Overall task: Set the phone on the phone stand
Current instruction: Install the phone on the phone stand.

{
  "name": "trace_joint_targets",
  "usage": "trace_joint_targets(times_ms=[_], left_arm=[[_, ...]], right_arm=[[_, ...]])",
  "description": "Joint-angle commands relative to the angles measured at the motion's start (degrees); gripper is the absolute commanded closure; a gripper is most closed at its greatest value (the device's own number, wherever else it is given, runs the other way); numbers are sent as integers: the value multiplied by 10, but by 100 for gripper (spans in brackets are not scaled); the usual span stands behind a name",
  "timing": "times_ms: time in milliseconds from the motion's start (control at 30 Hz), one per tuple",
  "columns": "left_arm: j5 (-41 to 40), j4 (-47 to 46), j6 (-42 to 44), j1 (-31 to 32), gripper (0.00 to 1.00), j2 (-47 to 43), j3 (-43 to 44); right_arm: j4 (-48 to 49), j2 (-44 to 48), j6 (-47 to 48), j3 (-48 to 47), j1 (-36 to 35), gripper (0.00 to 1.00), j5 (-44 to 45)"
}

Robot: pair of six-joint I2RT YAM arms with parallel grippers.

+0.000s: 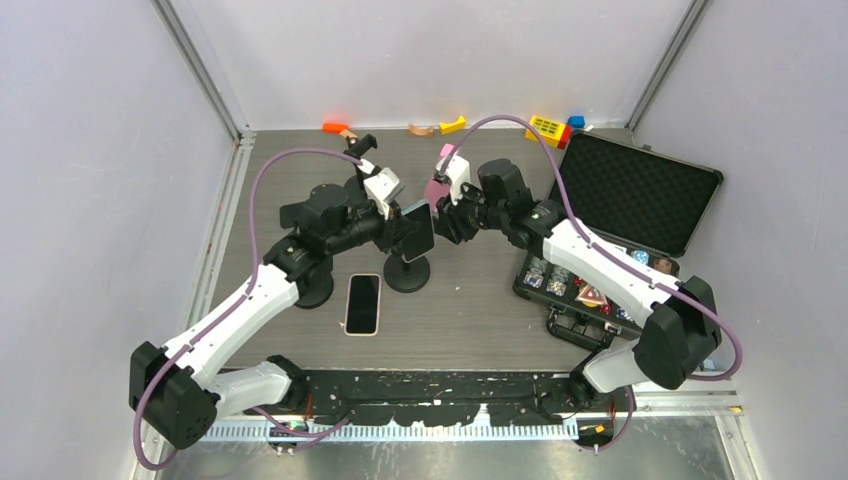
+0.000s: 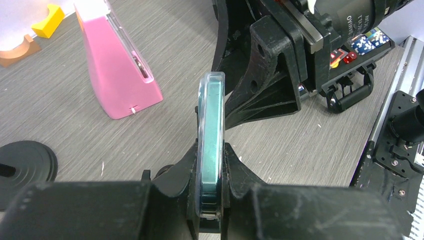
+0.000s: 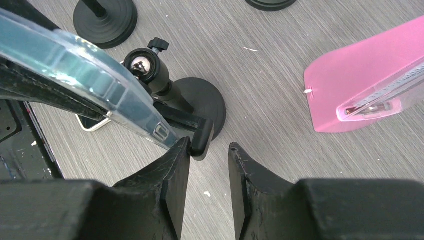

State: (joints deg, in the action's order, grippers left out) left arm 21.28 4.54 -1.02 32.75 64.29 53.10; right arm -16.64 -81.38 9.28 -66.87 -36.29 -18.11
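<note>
We are clamping the phone [image 2: 210,125] edge-on in the left gripper [image 2: 210,167], pinching its two faces so that its lower edge is free to meet the cradle. We are holding it upright in the air, just above the black phone stand [image 1: 407,270]. The right gripper [image 3: 209,167] is hovering with its jaws parted on nothing, just beside the stand's bracket arm [image 3: 200,131], probably to steady it, while a second phone [image 1: 362,303] is lying flat on the table [image 1: 480,300].
</note>
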Motion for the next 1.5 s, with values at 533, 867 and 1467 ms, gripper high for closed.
trace_joint_targets(times_ms=[533,867,1467], left_arm=[[-172,192,72,-53,100,27,-31],[-144,189,72,-53,98,21,-31],[-142,211,73,-53,55,27,4]], right_arm=[[-105,-7,-8,-20,27,61,-5],[-106,-2,-3,-16,26,61,0],[-108,-36,19,-75,25,60,-49]])
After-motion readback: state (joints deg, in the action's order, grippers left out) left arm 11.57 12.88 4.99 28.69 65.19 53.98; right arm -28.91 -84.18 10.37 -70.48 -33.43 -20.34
